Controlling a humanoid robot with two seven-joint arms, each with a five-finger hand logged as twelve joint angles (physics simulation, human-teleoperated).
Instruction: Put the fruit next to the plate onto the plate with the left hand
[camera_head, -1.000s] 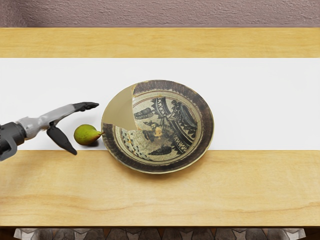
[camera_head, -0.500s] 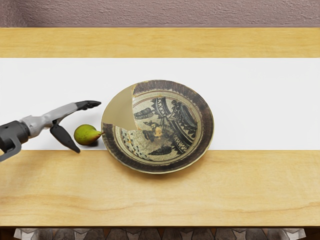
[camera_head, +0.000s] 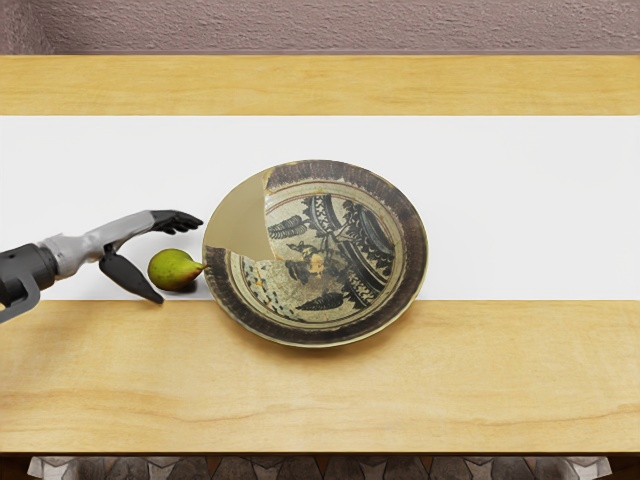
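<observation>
A small green pear (camera_head: 175, 269) lies on the white runner, its narrow end touching the left rim of the plate (camera_head: 405, 215). The plate is round, dark-rimmed, with a black painted pattern and a plain tan patch at its upper left. My left hand (camera_head: 155, 255) comes in from the left edge and brackets the pear: the fingers (camera_head: 178, 220) curl above and behind it, the thumb (camera_head: 130, 277) points down at its left. The hand is open around the fruit, and no contact is visible. The right arm does not show.
The white runner (camera_head: 500, 180) crosses a light wooden table (camera_head: 320, 380) from side to side. A mauve wall runs behind the table's far edge. Patterned floor shows below the near edge.
The left hand has lowered slightly and its fingers have curled down toward the pear. Pear and plate have not moved.
</observation>
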